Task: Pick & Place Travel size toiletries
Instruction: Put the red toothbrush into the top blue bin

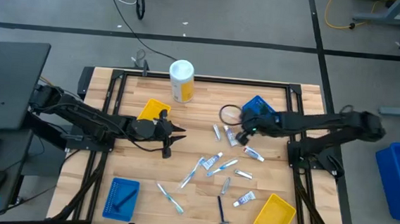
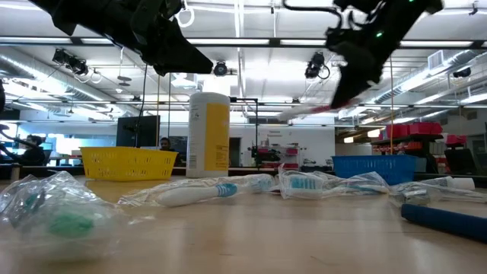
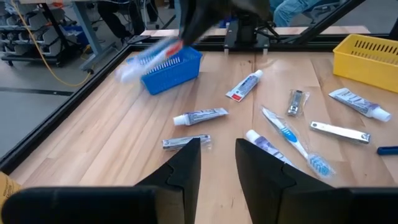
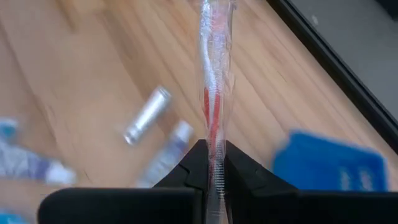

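Observation:
My right gripper [image 4: 214, 158] is shut on a red-and-white toothbrush in a clear wrapper [image 4: 214, 81], up in the air near the blue tray [image 1: 257, 105] on the table's far right. The same toothbrush [image 3: 149, 55] shows blurred in the left wrist view. My left gripper [image 1: 177, 135] hovers open left of the table's middle, beside a yellow tray [image 1: 153, 111]. Small white tubes [image 1: 253, 153], wrapped toothbrushes [image 1: 192, 173] and a dark blue razor [image 1: 221, 211] lie flat on the wood between the arms. My right gripper pinches the wrapped toothbrush near one end [image 4: 214, 146] between its two fingers. The brush runs along the fingers and sticks out well past their tips. It is lifted clear of the table and slants in the low view [image 2: 319, 109].
A big yellow canister with a white lid [image 1: 182, 81] stands at the far edge. A second blue tray [image 1: 121, 195] sits at the near left and a second yellow tray [image 1: 275, 216] at the near right. A dark cable loop on my right arm shows by the far blue tray.

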